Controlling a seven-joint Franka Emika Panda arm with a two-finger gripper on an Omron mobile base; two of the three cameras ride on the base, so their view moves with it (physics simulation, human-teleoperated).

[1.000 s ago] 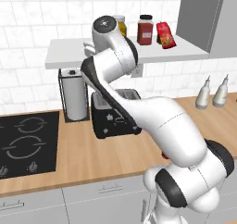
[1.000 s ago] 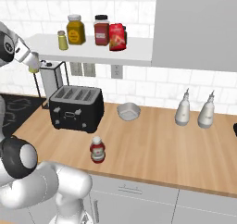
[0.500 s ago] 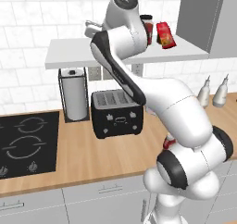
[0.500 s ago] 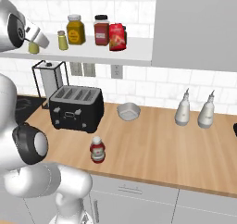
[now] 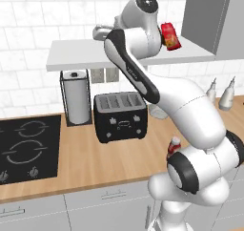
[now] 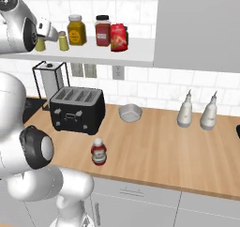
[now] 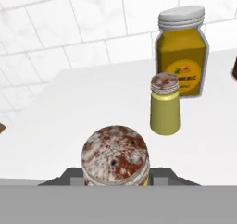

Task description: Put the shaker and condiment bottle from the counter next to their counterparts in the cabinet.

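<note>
My gripper (image 6: 45,34) is up at the cabinet shelf (image 6: 117,57), shut on the yellow-green shaker (image 6: 41,44). In the hand view the held shaker's speckled cap (image 7: 115,154) sits between the jaws, over the white shelf board (image 7: 65,112). Its twin shaker (image 7: 165,105) stands upright just beyond and to the right, in front of the amber jar (image 7: 181,52). I cannot tell whether the held shaker touches the board. The dark-red jar (image 6: 102,30) stands further right. On the counter (image 6: 154,151), the red condiment bottle (image 6: 98,151) stands upright by the front edge.
A red snack bag (image 6: 118,37) lies at the shelf's right, by the grey cupboard (image 6: 197,24). On the counter are a black toaster (image 6: 77,109), a paper-towel holder (image 5: 76,96), a small bowl (image 6: 130,112), two white spouted bottles (image 6: 185,109) and the hob (image 5: 28,149).
The arm has swung up, lifting the shaker from below the shelf's left end to over the shelf, beside the twin shaker. The condiment bottle has stayed put.
</note>
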